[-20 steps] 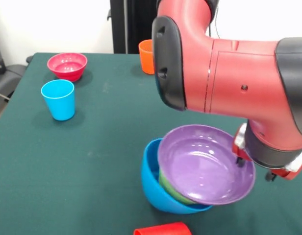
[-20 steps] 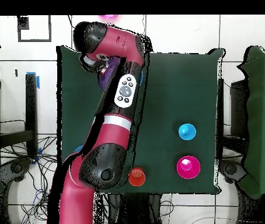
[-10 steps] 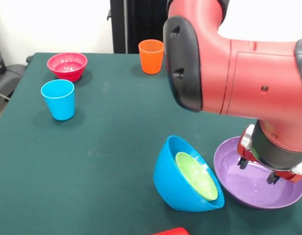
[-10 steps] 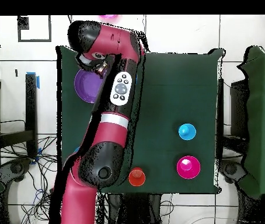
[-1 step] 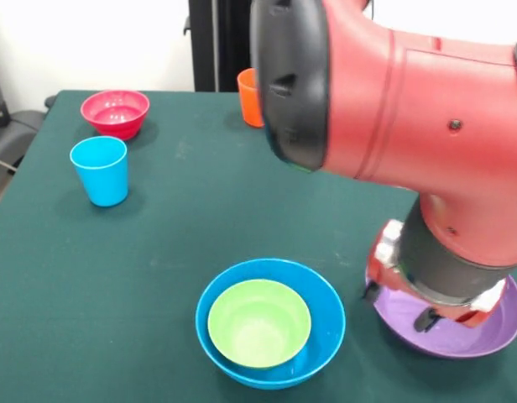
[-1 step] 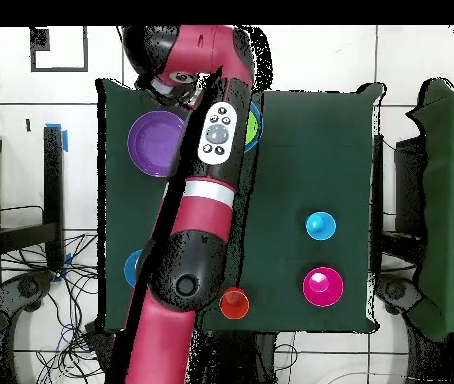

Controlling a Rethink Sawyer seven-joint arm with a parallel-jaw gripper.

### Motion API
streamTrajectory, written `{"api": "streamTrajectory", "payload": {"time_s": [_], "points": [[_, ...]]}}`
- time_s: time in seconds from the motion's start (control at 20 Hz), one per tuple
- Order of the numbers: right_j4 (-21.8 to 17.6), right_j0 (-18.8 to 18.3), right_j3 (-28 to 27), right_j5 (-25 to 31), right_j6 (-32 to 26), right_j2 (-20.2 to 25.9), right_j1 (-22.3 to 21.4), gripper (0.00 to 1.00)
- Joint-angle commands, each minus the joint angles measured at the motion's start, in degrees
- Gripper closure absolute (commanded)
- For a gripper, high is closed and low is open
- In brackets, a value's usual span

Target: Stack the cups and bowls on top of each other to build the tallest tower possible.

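A glossy blue plastic bowl [image 5: 271,323] is seen upright near the front edge of the dark green table [image 5: 158,235], with a smaller lime green plastic bowl [image 5: 259,322] nested inside it. A wide purple plastic bowl [image 5: 460,327] is set apart from them, just beside the blue bowl on the cloth, close to the same edge and toward the right-hand corner in the front view. The 2 nested bowls are the only stacked pieces shown; no taller tower is visible.

The red and black arm [image 5: 393,109] is lowered over the purple bowl, and its gripper [image 5: 426,315] is placed at or just above that bowl's rim. The claw is spread, as the front view shows.

A light blue plastic tumbler [image 5: 100,170] is stood upright toward the left edge in the front view. A small crimson plastic bowl [image 5: 115,113] is placed beyond it near the far left corner. An orange plastic tumbler [image 5: 248,94] is partly hidden behind the arm at the far edge.

In the overhead view the purple bowl [image 6: 157,143] is shown uncovered beside the arm.
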Motion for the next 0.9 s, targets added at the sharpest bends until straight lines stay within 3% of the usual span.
{"api": "streamTrajectory", "payload": {"time_s": [0.05, 0.4, 0.6, 0.9], "points": [[12.7, -5.1, -3.5, -2.1, -34.0, -20.1, 1.2, 0.00], [27.3, -8.0, -2.5, -3.9, -38.7, -32.9, 3.2, 0.00], [32.8, -9.2, -1.9, -6.9, -39.8, -38.7, 4.5, 0.00], [37.5, -9.9, -1.4, -3.9, -38.9, -43.2, 4.3, 0.00]]}}
